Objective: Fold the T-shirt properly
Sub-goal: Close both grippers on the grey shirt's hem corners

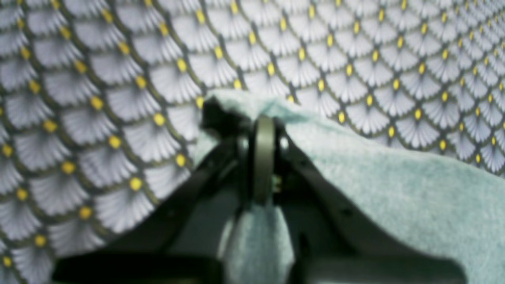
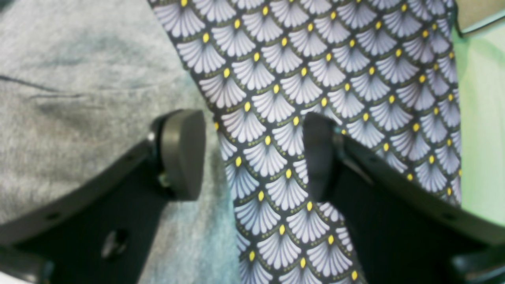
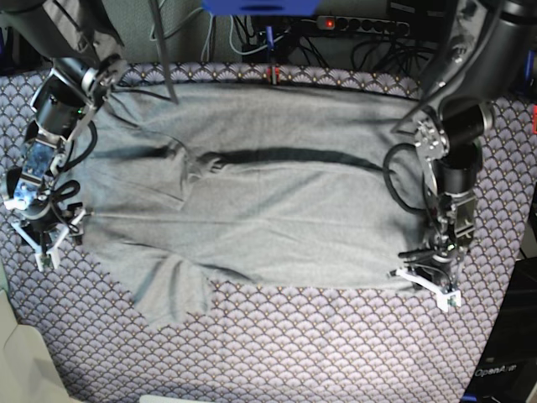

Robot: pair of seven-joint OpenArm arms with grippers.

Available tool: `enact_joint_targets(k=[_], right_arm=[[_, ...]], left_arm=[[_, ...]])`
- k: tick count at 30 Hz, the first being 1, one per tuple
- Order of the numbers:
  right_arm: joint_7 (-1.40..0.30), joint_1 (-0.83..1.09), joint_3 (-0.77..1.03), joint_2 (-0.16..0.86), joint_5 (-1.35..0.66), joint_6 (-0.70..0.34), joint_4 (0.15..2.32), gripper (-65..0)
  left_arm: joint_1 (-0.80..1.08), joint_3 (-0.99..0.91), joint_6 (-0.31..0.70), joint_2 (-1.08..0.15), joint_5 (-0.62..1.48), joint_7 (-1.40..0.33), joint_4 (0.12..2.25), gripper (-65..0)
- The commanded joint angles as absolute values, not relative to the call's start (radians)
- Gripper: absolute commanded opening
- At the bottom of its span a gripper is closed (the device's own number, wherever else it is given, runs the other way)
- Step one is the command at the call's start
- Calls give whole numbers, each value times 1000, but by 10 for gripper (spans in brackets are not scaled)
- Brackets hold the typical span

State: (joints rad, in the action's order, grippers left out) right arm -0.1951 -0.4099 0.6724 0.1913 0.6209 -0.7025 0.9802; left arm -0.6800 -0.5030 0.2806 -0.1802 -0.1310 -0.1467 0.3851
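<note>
T-shirt (image 3: 277, 210): spread flat on the patterned cloth (image 3: 319, 336), across the middle of the base view.
Left gripper (image 3: 426, 284): at the shirt's near right corner.
Right gripper (image 3: 46, 235): at the shirt's left edge.
Power strip (image 3: 361, 25): behind the table.

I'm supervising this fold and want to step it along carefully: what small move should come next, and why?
Probably close the right gripper: its jaws stand open straddling the T-shirt edge over the patterned cloth, while the left gripper is already shut on the opposite edge. Both need a grip before lifting.
</note>
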Motion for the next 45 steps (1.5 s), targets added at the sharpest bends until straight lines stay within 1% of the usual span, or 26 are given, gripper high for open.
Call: enact_joint_targets(k=[1,3,5,15,23,31,33,36,40,43,45], right_arm=[[-176,-433,671,206,611,-698,998,-228],[-176,-433,671,202,611,-698,998,-206],[-176,-433,670,199,611,-698,992,-199],[-174,-461,668,160,610,-698,975,-198],[-173,-506,668,180,610,-698,858,-198],[-77,-522,668,183,611,-698,786,-208],[-77,-522,668,183,613,-698,785,-244],[-77,-522,668,179,613,-698,785,-341],[-79,-521,668,179,613,-698,785,-435],[-79,-506,668,177,615,-698,792,-534],[-79,-504,668,177,615,-698,792,-611]], left_arm=[[-717,-504,285,-186,-127,-134,406,-650],[-717,-504,285,-186,-127,-140,410,-650],[-717,-504,285,-186,-127,-139,410,-650],[-705,-504,285,-174,-127,-142,410,-650],[-651,-504,285,-166,-128,-136,412,-650],[-645,-504,286,-166,-128,-134,412,-650],[-645,-504,286,-168,-128,-134,412,-650],[-645,-503,286,-171,-128,-136,412,-650],[-645,-503,286,-171,-128,-139,412,-650],[-645,-503,286,-173,-128,-140,412,-650],[-647,-503,286,-173,-128,-142,412,-650]])
